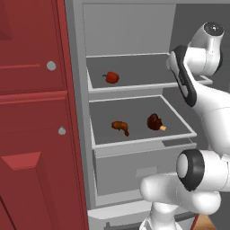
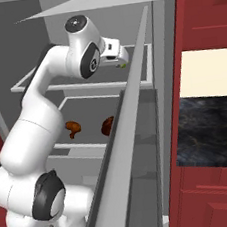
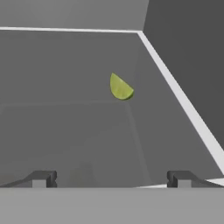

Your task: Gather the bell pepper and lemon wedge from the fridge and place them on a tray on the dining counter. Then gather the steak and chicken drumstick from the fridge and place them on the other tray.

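Note:
My gripper point(image 3: 111, 179) is open and reaches over the fridge's upper shelf point(image 1: 134, 85) at its right side. A yellow-green lemon wedge point(image 3: 120, 87) lies on that shelf ahead of the fingertips, apart from them. The right base view has the wedge point(image 2: 123, 64) just beyond the hand point(image 2: 116, 53). A red bell pepper point(image 1: 111, 77) sits on the left of the same shelf. On the lower shelf lie a brown chicken drumstick point(image 1: 120, 126) and a dark steak point(image 1: 154, 121). The trays and dining counter are out of view.
The fridge's open grey door point(image 2: 124, 144) stands close on the arm's right. Red cabinets point(image 1: 31, 112) flank the fridge on the left. A closed drawer point(image 1: 134, 166) sits under the lower shelf. A dark marble countertop point(image 2: 208, 134) is at the right.

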